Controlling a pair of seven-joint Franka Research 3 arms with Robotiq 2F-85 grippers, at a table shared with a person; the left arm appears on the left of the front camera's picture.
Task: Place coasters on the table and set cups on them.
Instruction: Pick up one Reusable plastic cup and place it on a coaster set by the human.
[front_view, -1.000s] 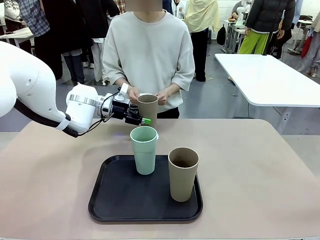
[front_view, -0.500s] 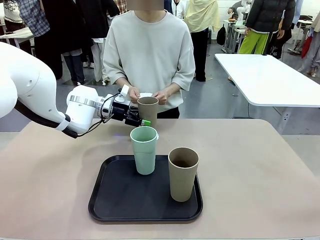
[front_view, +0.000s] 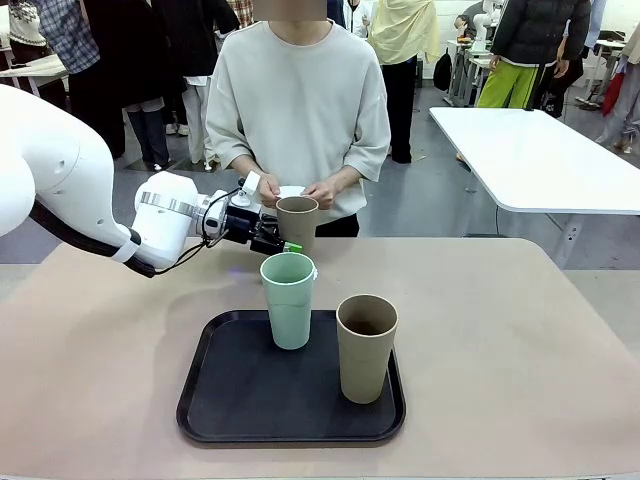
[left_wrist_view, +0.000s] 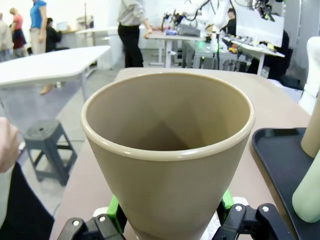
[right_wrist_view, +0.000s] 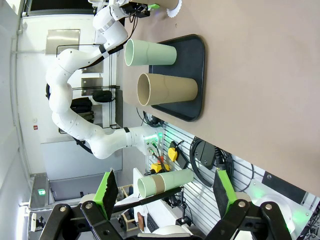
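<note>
My left gripper (front_view: 289, 243) is shut on the base of a brown cup (front_view: 297, 220), holding it upright over the far side of the table (front_view: 500, 330); the cup (left_wrist_view: 170, 155) sits between the green pads. A white scalloped coaster (right_wrist_view: 175, 9) shows by that cup's base. A mint green cup (front_view: 288, 300) and a second brown cup (front_view: 366, 347) stand on a black tray (front_view: 240, 390). The person's hands hold something white and flat (front_view: 291, 190) just behind the held cup. My right gripper (right_wrist_view: 166, 192) is open and holds nothing, far from the tray (right_wrist_view: 192, 75).
The person stands at the far edge, close to the held cup. A white rectangular table (front_view: 540, 160) stands at the back right. Bare tabletop lies to the left and right of the tray.
The left gripper has eased the brown cup slightly down and to the right. The cups on the tray and the person's hands have not moved.
</note>
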